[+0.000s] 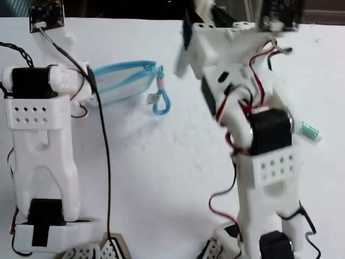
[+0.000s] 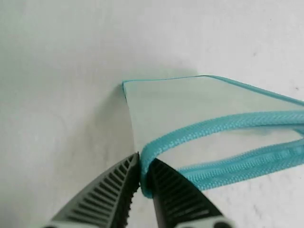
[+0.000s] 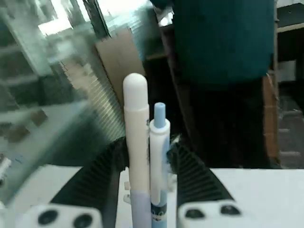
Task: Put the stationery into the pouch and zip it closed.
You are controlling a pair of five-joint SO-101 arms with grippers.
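A clear pouch (image 1: 125,80) with a teal zipper lies on the white table, its mouth gaping open (image 2: 223,142). My left gripper (image 2: 141,183) is shut on the zipper edge at one end of the pouch. My right gripper (image 3: 147,166) is lifted off the table and shut on two pens held side by side: a white pen (image 3: 136,142) with a rounded cap and a blue-and-white pen (image 3: 159,152). In the high view the right gripper (image 1: 187,43) hangs to the right of the pouch, towards the back.
A blue loop pull (image 1: 160,102) trails from the pouch's right end. A green-and-white stick (image 1: 307,131) lies on the table to the right of the right arm (image 1: 264,135). The left arm (image 1: 38,108) covers the pouch's left end. Open table lies between the arms.
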